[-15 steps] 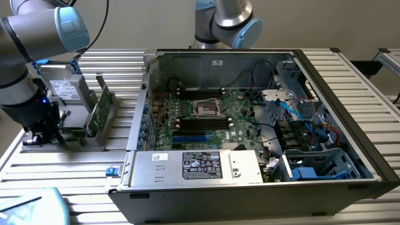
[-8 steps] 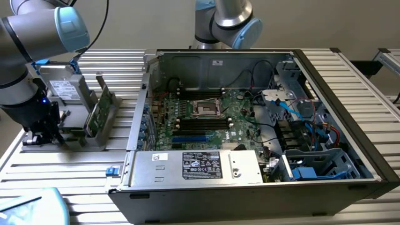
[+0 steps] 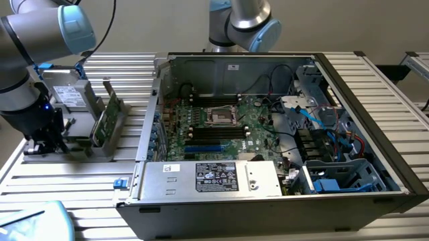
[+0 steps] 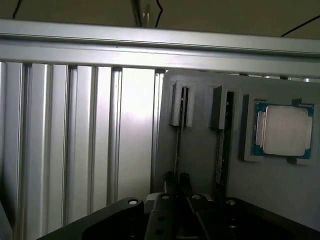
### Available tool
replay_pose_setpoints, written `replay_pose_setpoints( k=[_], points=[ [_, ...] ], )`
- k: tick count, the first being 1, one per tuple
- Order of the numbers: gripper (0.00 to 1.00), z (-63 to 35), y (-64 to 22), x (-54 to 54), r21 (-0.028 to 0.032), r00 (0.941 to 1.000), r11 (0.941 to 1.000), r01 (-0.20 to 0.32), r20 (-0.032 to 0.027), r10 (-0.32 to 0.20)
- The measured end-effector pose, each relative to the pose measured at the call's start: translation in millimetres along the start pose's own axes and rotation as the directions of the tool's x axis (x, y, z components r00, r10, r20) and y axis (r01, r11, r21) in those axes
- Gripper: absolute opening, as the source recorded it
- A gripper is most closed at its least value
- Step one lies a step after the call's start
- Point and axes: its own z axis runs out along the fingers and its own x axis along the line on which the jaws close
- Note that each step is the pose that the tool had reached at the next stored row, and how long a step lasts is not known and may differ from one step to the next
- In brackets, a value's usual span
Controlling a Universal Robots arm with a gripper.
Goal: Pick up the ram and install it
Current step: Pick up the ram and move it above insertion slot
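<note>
Gripper (image 4: pixel 177 177) is narrowed right down, nipping the ram (image 4: pixel 178 150) that stands edge-on in its grey holder (image 4: pixel 200 160), at the exterior view's left of the case (image 3: pixel 268 216). I'd draw it straight up, no twisting.

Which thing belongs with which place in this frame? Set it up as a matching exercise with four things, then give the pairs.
Things:
1. gripper
2. processor chip
3. green card with metal bracket
4. CPU socket

Places:
A. on the motherboard inside the open case
B. lying flat in a recess of the grey holder
C. standing upright in the grey holder
D. low at the grey holder's end, on the exterior view's left

Pairs: 1-D, 2-B, 3-C, 4-A
</note>
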Motion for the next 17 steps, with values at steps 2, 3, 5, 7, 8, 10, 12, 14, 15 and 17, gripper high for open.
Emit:
replay_pose_setpoints(
  k=[2, 3, 5, 7, 8, 10, 12, 14, 15, 17],
  points=[
    [0.14, -5.0, -0.2, -0.2, -0.0012, 1.0000, 1.0000, 0.000, 0.0000, 0.000],
    [0.14, -8.0, -0.3, -0.4, -0.0021, 1.0000, 1.0000, 0.000, -0.0001, 0.000],
    [0.14, -14.6, -0.4, -0.7, -0.0037, 1.0000, 1.0000, 0.000, 0.0000, 0.000],
    [0.14, -21.9, -0.5, -1.1, -0.0053, 1.0000, 1.0000, 0.000, 0.0001, 0.000],
    [0.14, -26.0, -0.6, -1.3, -0.0062, 1.0000, 1.0000, 0.000, 0.0001, 0.000],
    [0.14, -35.0, -1.1, -1.6, -0.0084, 1.0000, 1.0000, 0.000, 0.0001, 0.000],
    [0.14, -43.6, -2.9, -1.9, -0.0115, 1.0000, 0.9999, -0.001, 0.0003, 0.001],
    [0.14, -51.5, -6.2, -1.8, -0.0167, 1.0000, 0.9999, -0.001, 0.0006, 0.001],
    [0.14, -54.8, -7.9, -1.6, -0.0197, 1.0000, 0.9998, -0.001, 0.0007, 0.001],
    [0.14, -61.4, -11.6, -1.3, -0.0268, 1.0000, 0.9996, -0.001, 0.0007, 0.001]
  ],
)
